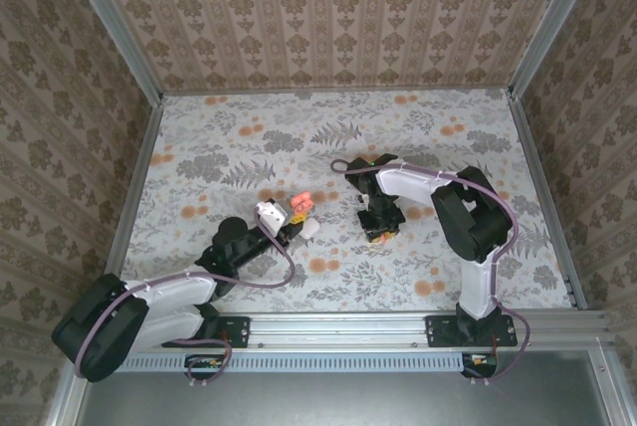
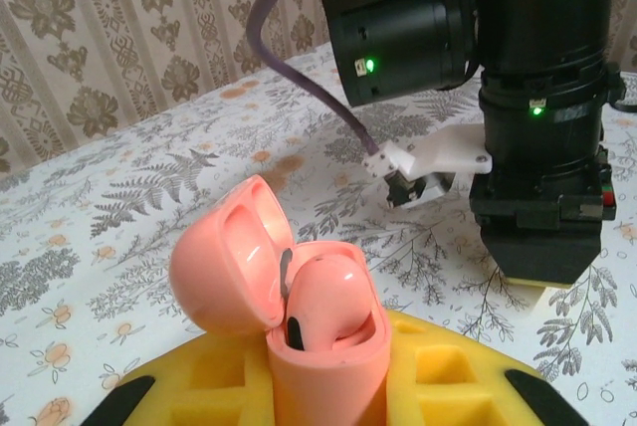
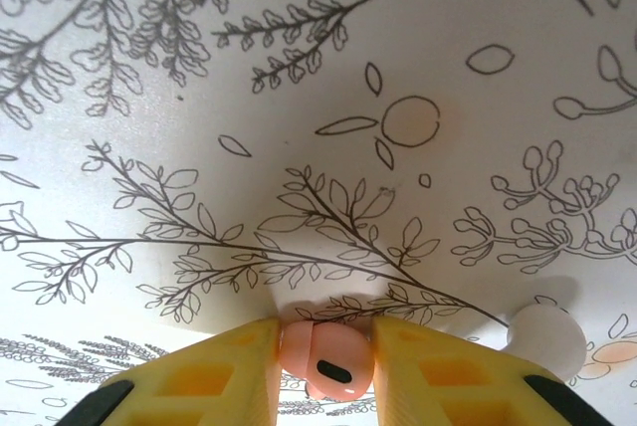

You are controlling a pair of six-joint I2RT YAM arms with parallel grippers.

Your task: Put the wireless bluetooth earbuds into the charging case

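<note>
"Top external view first: what takes up the most room?"

"The table (image 1: 398, 137), covered in a floral print. The left arm (image 1: 169, 297) lies low and stretched across it. The right arm (image 1: 468, 217) bends over near the middle. The two grippers are near each other but apart."

"What does the left gripper (image 2: 328, 376) have?"

"It is closed tight on the charging case (image 2: 328, 341). In the left wrist view its yellow fingers (image 2: 448, 371) press the case from both sides. The case is salmon pink and stands upright, with its hinged lid swung open to the left."

"Anything inside?"

"One pink earbud (image 2: 326, 297) sits in the case, with a dark slot showing at its front."

"And the right gripper (image 3: 323, 358)?"

"It points down at the table. In the right wrist view its jaws stand nearly together, pinching a second earbud (image 3: 326, 361) between the yellow pads. That bud is pink with a small black oval mark. I cannot tell whether it touches the table."

"Anything smaller?"

"A white rounded object (image 3: 545, 339) lies on the table just right of those fingers. What it is, I cannot tell."
</note>
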